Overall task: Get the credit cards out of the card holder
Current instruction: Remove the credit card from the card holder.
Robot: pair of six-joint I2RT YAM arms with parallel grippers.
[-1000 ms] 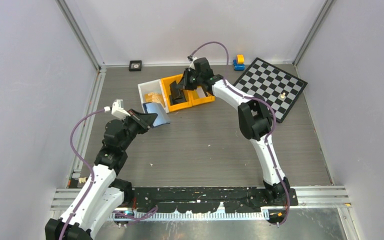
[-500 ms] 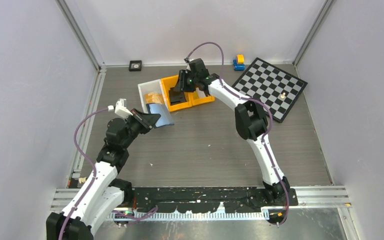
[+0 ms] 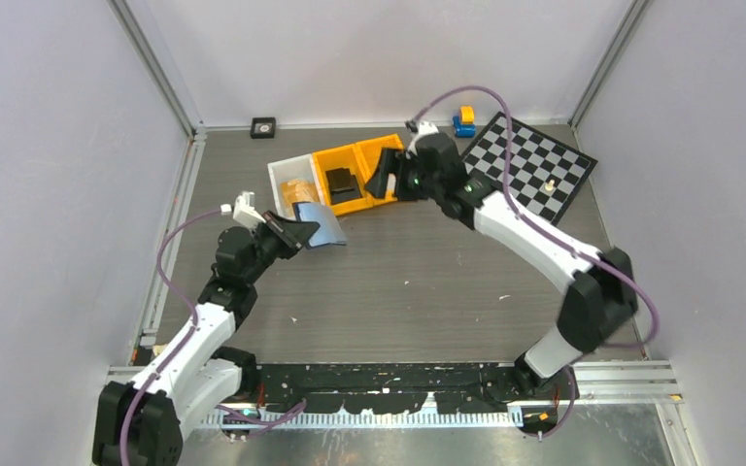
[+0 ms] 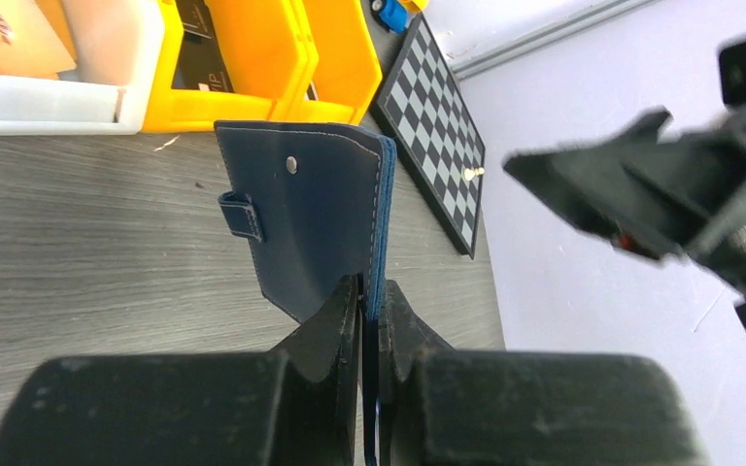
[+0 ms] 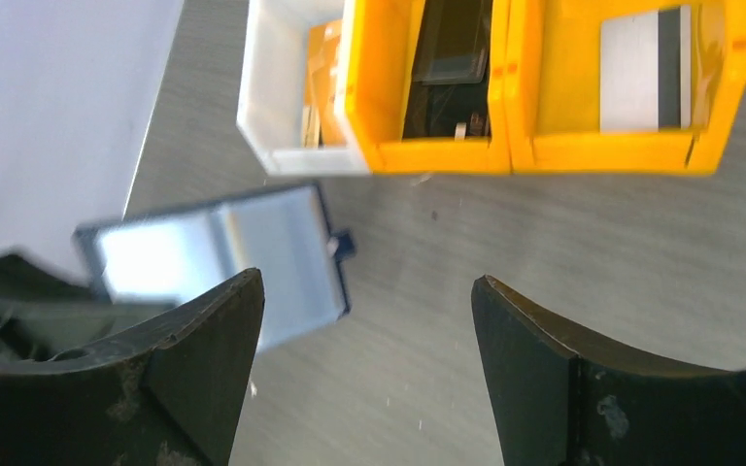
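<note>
Clamping the card holder [image 4: 311, 214] edge was left gripper [image 4: 369, 291]; right gripper [image 5: 367, 291] gaped empty, far-right of the holder

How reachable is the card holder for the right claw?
Probably yes: the right claw is open, the left claw pinches the card holder by one edge, and nothing lies between them.

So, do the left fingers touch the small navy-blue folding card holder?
Touching. The left wrist view shows the left fingers closed on the lower edge of the small navy-blue folding card holder, no gap visible.
</note>
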